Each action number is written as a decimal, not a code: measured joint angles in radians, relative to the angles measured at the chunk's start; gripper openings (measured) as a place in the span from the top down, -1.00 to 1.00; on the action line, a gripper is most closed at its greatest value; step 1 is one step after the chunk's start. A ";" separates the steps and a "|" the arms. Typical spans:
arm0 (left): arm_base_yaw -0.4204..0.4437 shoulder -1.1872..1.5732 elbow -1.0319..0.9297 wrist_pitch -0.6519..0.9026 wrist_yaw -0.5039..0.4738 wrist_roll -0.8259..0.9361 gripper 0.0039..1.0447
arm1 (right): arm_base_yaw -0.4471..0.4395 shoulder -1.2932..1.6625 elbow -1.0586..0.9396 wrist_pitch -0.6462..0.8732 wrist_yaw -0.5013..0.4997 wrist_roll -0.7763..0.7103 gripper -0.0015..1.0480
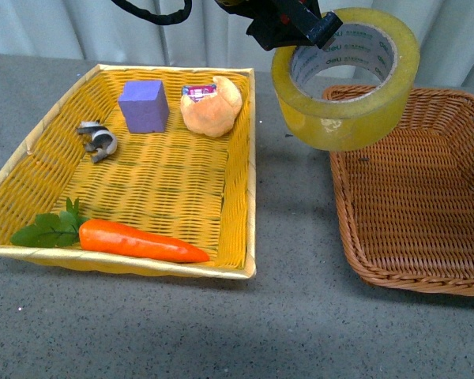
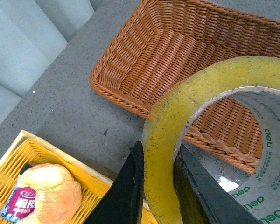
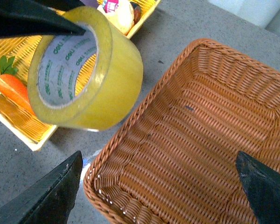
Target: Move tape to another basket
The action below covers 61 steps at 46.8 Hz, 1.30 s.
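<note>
Front view: showing the tape point(image 1: 344, 118) hanging clear of the table point(image 1: 300, 332), tilted, with the printed core opening facing up and toward the near side.
Tape position: hovering above the strip between the yellow tray point(image 1: 249, 158) and the basket point(image 1: 349, 205), close to the basket's far left corner, touching neither.
Left gripper point(image 1: 320, 31): pinching the wall of the roll at its far left side; in the left wrist view, one black finger point(image 2: 126, 191) pressing on the outer yellow face and the other sitting inside the core.
Right gripper point(image 3: 158, 158): appearing in the right wrist view only, fingers spread wide apart, grasping nothing, hovering over the basket.
Basket: lying on the table at the right, just apart from the yellow tray.
Yellow tray: lying at the left, carrying a purple cube point(image 1: 144, 106) and a bread bun point(image 1: 212, 104) along the far side, a grey-black clip point(image 1: 99, 140) at the far left, and a carrot point(image 1: 138, 241) along the near edge.
</note>
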 joint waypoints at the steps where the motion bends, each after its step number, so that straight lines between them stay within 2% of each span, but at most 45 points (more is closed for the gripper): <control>1: 0.000 0.000 0.000 0.000 0.000 0.000 0.72 | 0.011 0.018 0.020 -0.002 0.006 0.002 -0.82; 15: 0.002 0.000 0.000 0.000 -0.002 0.000 0.72 | 0.150 0.178 0.174 -0.018 0.093 0.068 -0.82; 22: 0.002 0.000 0.000 0.000 -0.001 0.000 0.72 | 0.207 0.267 0.218 0.001 0.167 0.117 -0.82; 37: 0.002 0.000 0.000 0.000 -0.001 0.000 0.72 | 0.241 0.343 0.248 0.046 0.242 0.243 -0.82; 40: 0.002 0.000 0.000 0.000 -0.002 0.000 0.72 | 0.239 0.343 0.248 0.048 0.249 0.258 -0.65; 49: 0.000 0.000 0.000 0.000 -0.002 0.000 0.72 | 0.237 0.343 0.248 0.013 0.215 0.324 0.08; 54: -0.003 0.000 0.001 0.001 0.000 -0.007 0.72 | 0.238 0.343 0.249 0.011 0.230 0.355 0.34; 61: -0.033 -0.007 0.037 -0.071 -0.166 -0.029 0.73 | 0.245 0.357 0.251 0.010 0.256 0.352 0.61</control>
